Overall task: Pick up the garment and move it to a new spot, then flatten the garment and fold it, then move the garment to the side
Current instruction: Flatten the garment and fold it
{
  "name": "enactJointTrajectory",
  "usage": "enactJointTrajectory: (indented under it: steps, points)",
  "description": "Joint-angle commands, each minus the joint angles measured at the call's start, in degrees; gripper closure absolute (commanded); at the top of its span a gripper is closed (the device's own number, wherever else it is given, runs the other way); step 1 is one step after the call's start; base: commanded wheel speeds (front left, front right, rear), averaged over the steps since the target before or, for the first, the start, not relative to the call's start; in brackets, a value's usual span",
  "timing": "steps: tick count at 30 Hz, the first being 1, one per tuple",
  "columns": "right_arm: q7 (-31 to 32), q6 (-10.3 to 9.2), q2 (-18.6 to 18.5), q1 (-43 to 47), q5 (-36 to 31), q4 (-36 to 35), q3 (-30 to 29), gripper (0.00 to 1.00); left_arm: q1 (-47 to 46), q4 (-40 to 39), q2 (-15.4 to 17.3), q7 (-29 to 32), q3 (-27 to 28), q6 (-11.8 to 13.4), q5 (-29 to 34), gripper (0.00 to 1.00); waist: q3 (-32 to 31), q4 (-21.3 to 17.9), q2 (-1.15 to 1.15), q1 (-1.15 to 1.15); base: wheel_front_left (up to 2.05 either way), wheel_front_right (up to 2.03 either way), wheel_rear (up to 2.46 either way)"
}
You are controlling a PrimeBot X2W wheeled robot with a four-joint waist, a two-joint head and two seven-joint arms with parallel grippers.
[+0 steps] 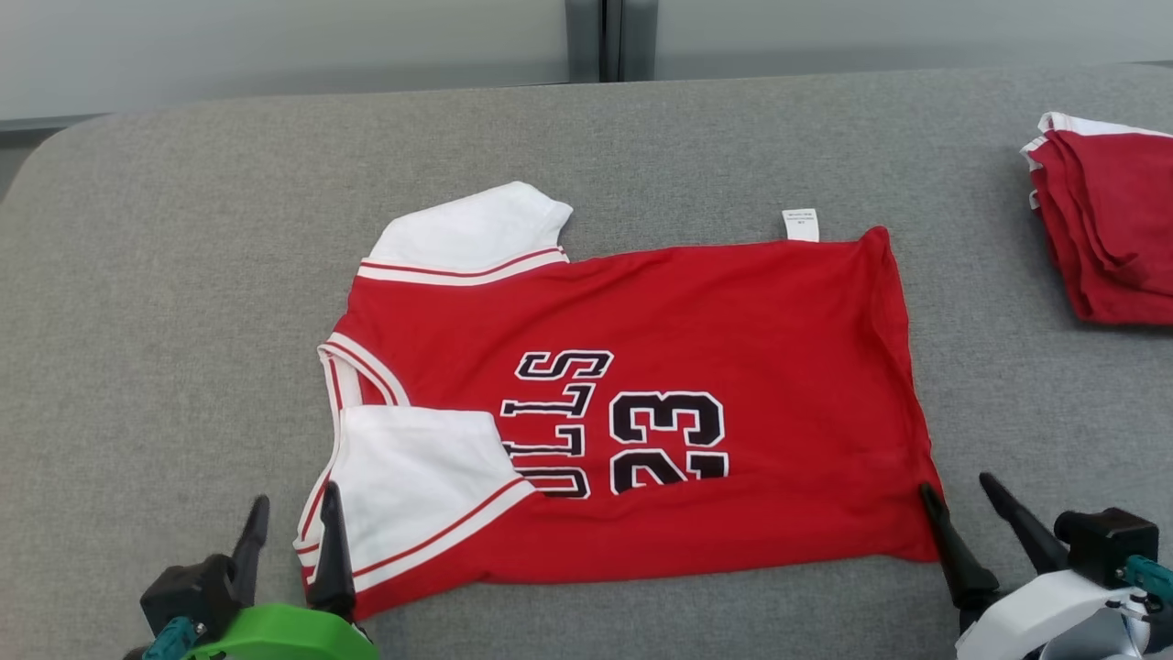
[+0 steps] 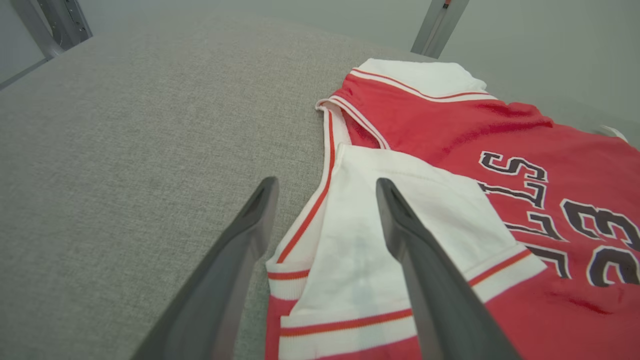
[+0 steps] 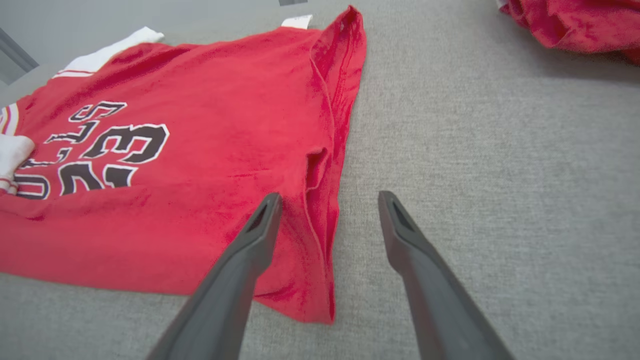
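Now red jersey [image 1: 733, 312] flat, white sleeve [image 1: 422, 467] folded over lettering

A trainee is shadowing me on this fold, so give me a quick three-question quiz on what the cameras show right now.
1. True or false: the right gripper is shut on the hem of the jersey.
2. What lies at the far right of the table? A) a folded red garment B) a blue towel C) a hanger
3. Fill in: the sleeve beside the left gripper is ___ with red trim.

Key: 1 false, its fingers stand open at the hem corner. 2 A. 3 white.
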Motion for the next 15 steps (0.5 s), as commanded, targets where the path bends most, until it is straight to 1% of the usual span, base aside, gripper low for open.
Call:
enactJointTrajectory:
  steps: [1, 4, 8, 11, 15]
  points:
    - [-1.3, -0.09, 0.7, -0.8, -1.5, -1.0, -1.3, 0.00, -1.1, -0.6, 0.6, -1.7, 0.2, 0.7, 1.2, 0.00, -0.3, -0.5, 0.00, 0.00, 0.00, 0.00, 0.00]
    - [-3.9, -0.08, 3.5, -1.2, -6.2, -5.4, -5.1, 0.00, -2.6, -2.8, 1.3, -5.1, 0.3, 2.5, 4.4, 0.00, -0.8, -1.3, 0.00, 0.00, 0.00, 0.00, 0.00]
    - [-4.5, -0.09, 6.2, -1.5, -10.4, -12.0, -6.5, 0.00, -4.0, -5.5, 2.3, -6.3, 0.1, 3.6, 6.6, 0.00, -1.4, -2.3, 0.00, 0.00, 0.00, 0.00, 0.00]
    - [-3.3, -0.09, 7.3, -1.3, -11.6, -15.4, -6.6, 0.00, -4.7, -6.6, 3.0, -5.9, 0.0, 4.2, 7.7, 0.00, -1.8, -2.8, 0.00, 0.00, 0.00, 0.00, 0.00]
    - [-1.9, -0.09, 8.1, -0.7, -12.0, -17.4, -7.0, 0.00, -4.8, -7.5, 3.3, -4.5, -0.4, 5.0, 8.5, 0.00, -1.9, -3.1, 0.00, 0.00, 0.00, 0.00, 0.00]
